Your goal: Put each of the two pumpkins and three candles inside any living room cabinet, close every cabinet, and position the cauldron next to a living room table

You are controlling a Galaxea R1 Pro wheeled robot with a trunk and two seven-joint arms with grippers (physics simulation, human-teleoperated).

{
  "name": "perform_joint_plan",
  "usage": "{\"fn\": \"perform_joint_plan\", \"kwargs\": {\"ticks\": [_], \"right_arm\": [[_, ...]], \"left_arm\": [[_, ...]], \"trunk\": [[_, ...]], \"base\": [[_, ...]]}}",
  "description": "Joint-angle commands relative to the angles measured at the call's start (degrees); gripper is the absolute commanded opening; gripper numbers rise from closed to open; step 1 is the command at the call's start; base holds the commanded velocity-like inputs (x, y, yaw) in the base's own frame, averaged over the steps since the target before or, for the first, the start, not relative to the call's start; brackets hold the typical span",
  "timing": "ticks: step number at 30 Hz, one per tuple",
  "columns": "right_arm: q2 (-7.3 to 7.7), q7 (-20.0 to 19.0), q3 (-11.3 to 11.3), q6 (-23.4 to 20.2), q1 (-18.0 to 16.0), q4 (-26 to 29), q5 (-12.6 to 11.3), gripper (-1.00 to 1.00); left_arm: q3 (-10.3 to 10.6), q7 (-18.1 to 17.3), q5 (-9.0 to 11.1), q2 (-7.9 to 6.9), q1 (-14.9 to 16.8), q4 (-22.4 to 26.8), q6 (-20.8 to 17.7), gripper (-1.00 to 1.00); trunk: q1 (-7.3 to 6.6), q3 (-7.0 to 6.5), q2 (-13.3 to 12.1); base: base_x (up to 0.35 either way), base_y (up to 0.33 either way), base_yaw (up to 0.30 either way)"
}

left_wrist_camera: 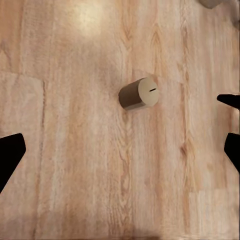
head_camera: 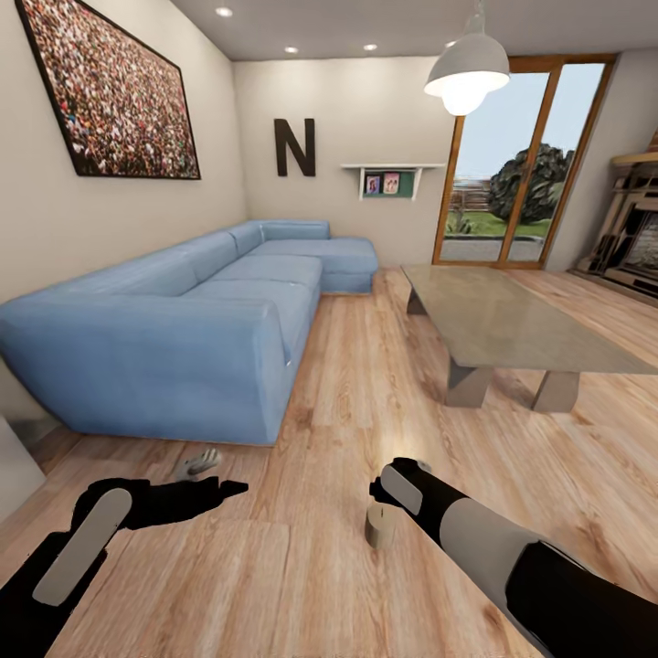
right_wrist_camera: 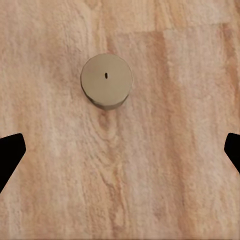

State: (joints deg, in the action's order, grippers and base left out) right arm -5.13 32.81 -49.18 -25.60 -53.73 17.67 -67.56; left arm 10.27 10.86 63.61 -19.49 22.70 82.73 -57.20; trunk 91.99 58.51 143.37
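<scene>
Candles are what matter here: one candle [right_wrist_camera: 106, 81] stands upright on the plank floor [right_wrist_camera: 165, 165] straight under the right gripper [right_wrist_camera: 120, 150], seen end-on with its wick dot showing. In the head view that candle [head_camera: 381, 525] sits at about 6 o'clock, touching or just beside the right gripper [head_camera: 388, 493]. The jaws are spread wide, black tips at both edges of the right wrist view, holding nothing. The left gripper [left_wrist_camera: 120, 145] is likewise spread, with a candle [left_wrist_camera: 139, 93] on the floor below it. The risk, I judge, is an off-centre descent: a fingertip clipping the rim could topple the stub and send it rolling. The table [head_camera: 512, 329] lies at 2 o'clock, the sofa [head_camera: 183, 338] at 10.
</scene>
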Motion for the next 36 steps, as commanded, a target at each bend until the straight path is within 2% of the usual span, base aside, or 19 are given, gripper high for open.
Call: {"fn": "perform_joint_plan", "kwargs": {"ticks": [1,2,5,6,8,10,16,36], "right_arm": [[0.03,0.32,-0.39,-0.23,-0.06,0.08,-0.29,1.00],[0.03,0.32,-0.39,-0.23,-0.06,0.08,-0.29,1.00],[0.03,0.32,-0.39,-0.23,-0.07,0.09,-0.25,1.00],[0.03,0.32,-0.39,-0.23,-0.06,0.09,-0.24,1.00],[0.03,0.32,-0.39,-0.23,-0.06,0.09,-0.23,1.00],[0.03,0.32,-0.39,-0.23,-0.06,0.09,-0.22,1.00],[0.03,0.32,-0.39,-0.18,-0.07,0.16,-0.21,1.00],[0.04,-1.78,-0.39,-0.15,-0.06,0.26,-0.21,1.00]], "left_arm": [[1.10,0.43,2.89,-0.98,0.01,0.72,-0.08,1.00],[2.35,0.32,5.39,-2.10,0.00,1.32,-0.09,1.00],[5.11,0.18,14.90,-6.14,-0.02,3.33,-0.05,1.00],[5.71,0.16,19.41,-7.71,-0.02,4.12,-0.03,1.00],[6.08,0.14,23.26,-9.16,-0.03,4.59,-0.02,1.00],[6.24,0.13,25.00,-9.83,-0.03,4.79,-0.02,1.00],[6.31,0.13,26.11,-10.26,-0.03,4.85,-0.02,1.00],[6.17,0.22,26.13,-10.32,-0.03,4.43,0.07,1.00]], "trunk": [[0.01,0.29,0.04],[0.04,0.51,0.06],[0.09,0.95,0.08],[0.09,0.95,0.08],[0.09,0.95,0.08],[0.09,0.95,0.08],[0.09,0.95,0.08],[0.09,0.95,0.08]], "base": [[0.000,0.000,0.000],[0.000,0.000,0.000],[0.000,0.000,0.000],[0.000,0.000,0.000],[0.000,0.000,0.000],[0.000,0.000,0.000],[0.000,0.000,0.000],[0.113,0.050,0.000]]}}
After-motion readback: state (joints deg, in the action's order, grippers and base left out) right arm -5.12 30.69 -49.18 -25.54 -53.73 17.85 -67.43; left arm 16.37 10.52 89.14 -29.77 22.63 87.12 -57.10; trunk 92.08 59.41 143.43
